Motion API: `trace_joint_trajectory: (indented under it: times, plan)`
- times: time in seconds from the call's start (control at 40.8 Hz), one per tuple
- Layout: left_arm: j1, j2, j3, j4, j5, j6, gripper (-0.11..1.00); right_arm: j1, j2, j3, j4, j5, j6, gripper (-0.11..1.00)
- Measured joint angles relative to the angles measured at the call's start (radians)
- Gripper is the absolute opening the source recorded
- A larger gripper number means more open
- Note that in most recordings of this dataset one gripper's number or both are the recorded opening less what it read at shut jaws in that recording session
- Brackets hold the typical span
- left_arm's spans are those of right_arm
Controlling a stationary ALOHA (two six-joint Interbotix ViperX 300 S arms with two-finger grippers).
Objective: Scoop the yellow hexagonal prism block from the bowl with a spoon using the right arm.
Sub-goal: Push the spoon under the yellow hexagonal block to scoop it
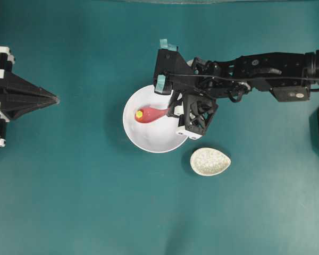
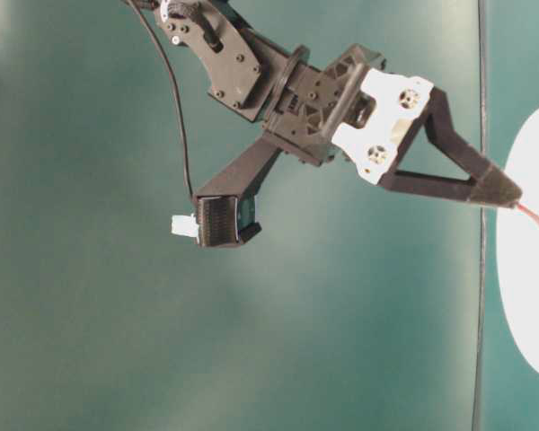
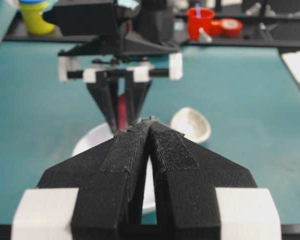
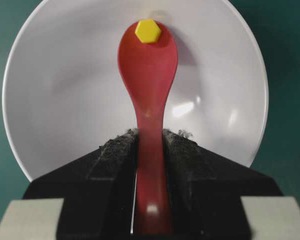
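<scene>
1. Over the white bowl point(image 4: 50, 100), my right end effector point(image 4: 150, 145) pinches the handle of the glossy pink-red spoon point(image 4: 149, 75).
2. I see the yellow hexagonal prism block point(image 4: 148, 31), tiny and bright, sitting at the tip of the spoon's scoop inside the bowl.
3. My left end effector point(image 3: 149, 131) is pressed together, empty, well apart at the surface's point(image 1: 69, 202) left edge.
</scene>
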Motion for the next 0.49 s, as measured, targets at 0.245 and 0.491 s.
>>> trace_joint_trajectory:
  times: [0.245, 0.491]
  plan:
    - [-0.002, 0.000, 0.000, 0.000, 0.000, 0.002, 0.01, 0.000, 0.000, 0.008, 0.000, -0.005, 0.000, 0.23]
    - [0.000, 0.000, 0.000, 0.000, 0.000, 0.002, 0.01, 0.000, 0.000, 0.008, 0.000, -0.006, 0.000, 0.23]
